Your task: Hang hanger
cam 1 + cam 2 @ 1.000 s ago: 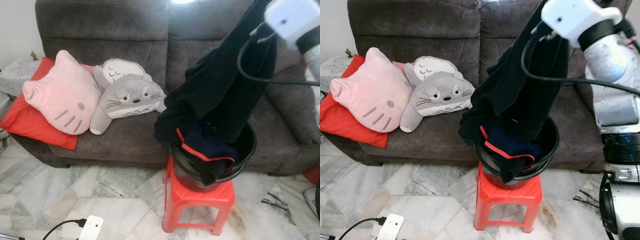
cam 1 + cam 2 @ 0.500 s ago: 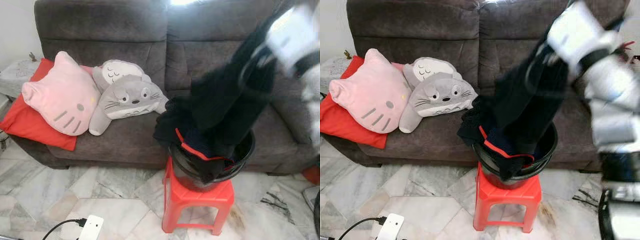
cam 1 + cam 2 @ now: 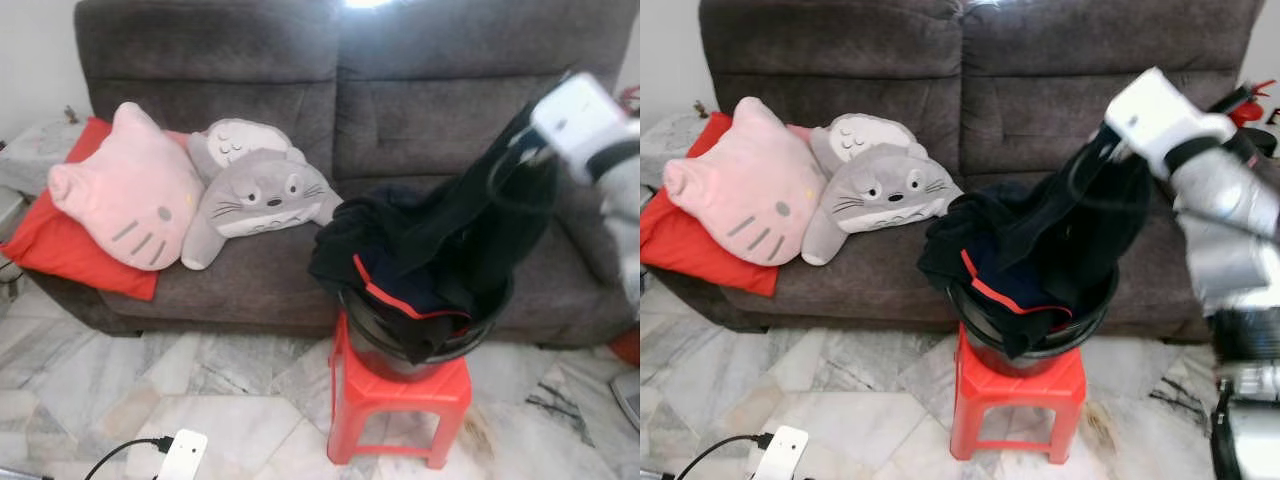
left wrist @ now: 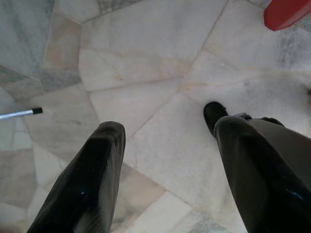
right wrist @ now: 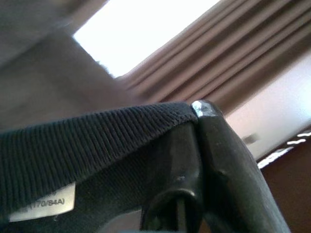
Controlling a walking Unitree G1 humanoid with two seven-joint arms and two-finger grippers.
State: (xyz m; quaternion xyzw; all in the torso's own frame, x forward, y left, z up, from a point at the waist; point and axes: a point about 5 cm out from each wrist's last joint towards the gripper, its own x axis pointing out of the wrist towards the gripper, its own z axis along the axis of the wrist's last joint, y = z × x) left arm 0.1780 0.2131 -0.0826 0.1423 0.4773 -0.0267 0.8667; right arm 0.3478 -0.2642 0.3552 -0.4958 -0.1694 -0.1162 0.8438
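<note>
The right gripper (image 5: pixel 194 126) pinches the ribbed collar of a black garment (image 3: pixel 1080 225), its two fingers pressed together on the cloth just beside a white size label (image 5: pixel 43 204). The garment hangs from that grip above and to the right of a black bucket (image 3: pixel 1080 315), and its lower part trails down into the bucket among other dark clothes, one with a red trim (image 3: pixel 1010 297). The bucket stands on a red stool (image 3: pixel 1015 405) on the marble floor (image 3: pixel 150 375), just in front of a grey sofa (image 3: pixel 300 70). On the sofa, well left of the bucket, lie a pink cat cushion (image 3: pixel 130 190), a grey plush (image 3: pixel 255 195) and a red cushion (image 3: pixel 50 245). The left gripper (image 4: pixel 165 170) hangs with fingers wide apart over the floor, holding nothing. No hanger can be made out.
</note>
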